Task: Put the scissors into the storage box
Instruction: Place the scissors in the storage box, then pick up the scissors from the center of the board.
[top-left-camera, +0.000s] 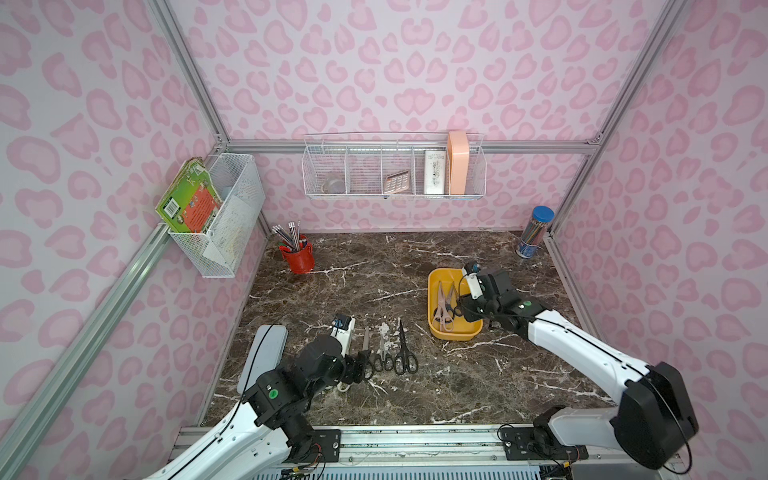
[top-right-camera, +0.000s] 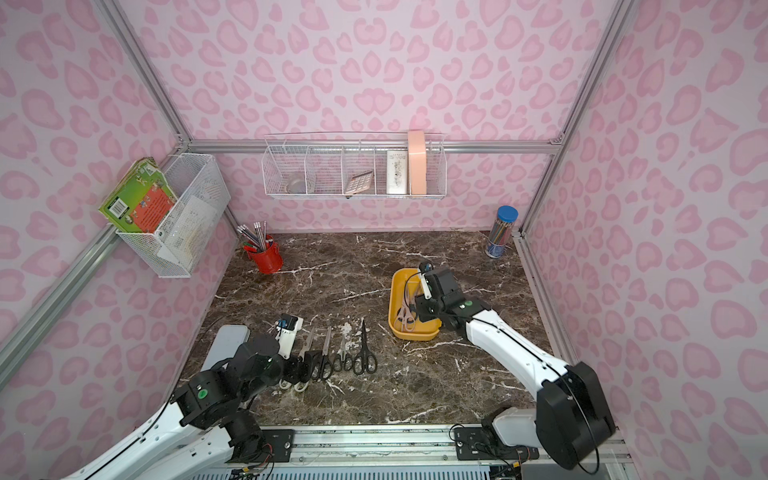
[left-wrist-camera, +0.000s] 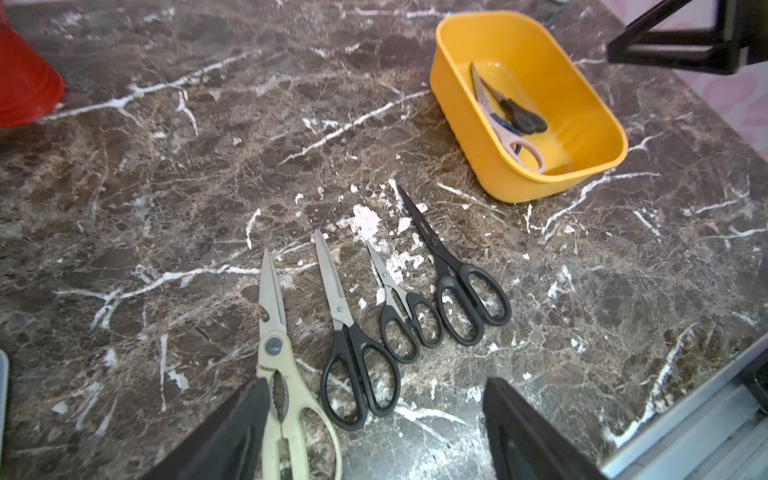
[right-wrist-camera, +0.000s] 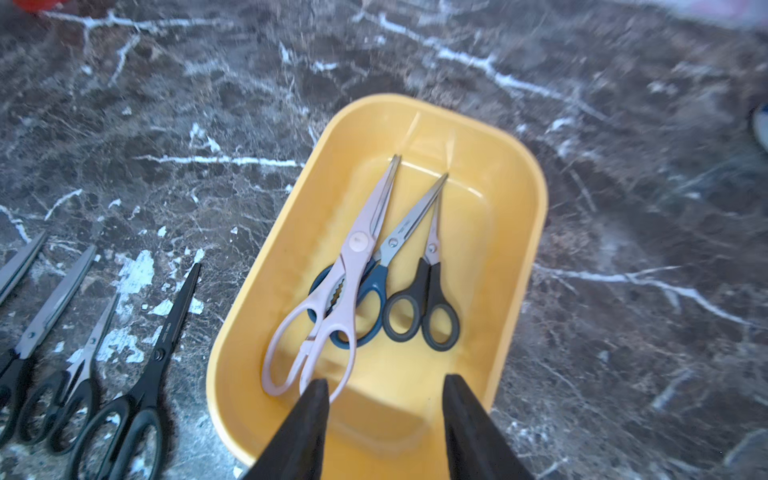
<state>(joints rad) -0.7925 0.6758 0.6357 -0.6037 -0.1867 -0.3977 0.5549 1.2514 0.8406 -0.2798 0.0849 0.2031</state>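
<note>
4 scissors (left-wrist-camera: 338, 309) abreast, tips toward back wall (top-left-camera: 415, 83)

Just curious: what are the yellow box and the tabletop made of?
The yellow storage box looks like moulded plastic: smooth, slightly glossy, rounded corners. The tabletop looks like dark marble with white veins; flaked white patches hint at a printed film instead.

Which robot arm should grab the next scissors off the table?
Probably left. The left gripper hovers open by the cream-handled steel scissors on the marble table. The right gripper hangs empty over the yellow plastic storage box.
</note>
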